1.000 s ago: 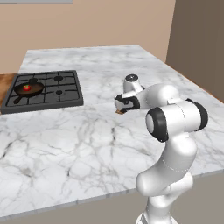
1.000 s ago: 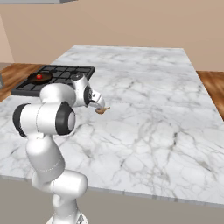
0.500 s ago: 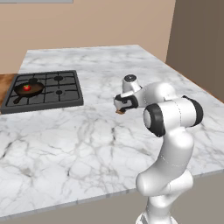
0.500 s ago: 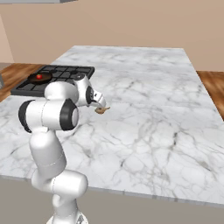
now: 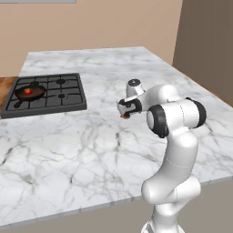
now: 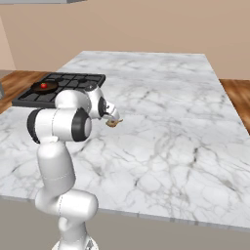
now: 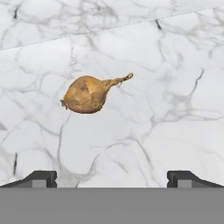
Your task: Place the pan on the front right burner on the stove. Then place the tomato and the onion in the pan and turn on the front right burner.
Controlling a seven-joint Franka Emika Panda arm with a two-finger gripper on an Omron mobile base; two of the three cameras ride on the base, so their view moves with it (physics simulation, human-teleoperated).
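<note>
You have the gripper (image 7: 112, 177) spread wide right over the onion (image 7: 87, 93), which lies on the marble counter (image 5: 91, 150) well right of the stove (image 5: 45, 93), stem tip running along the finger line, though the wrist partly hides it from the left base view.
</note>
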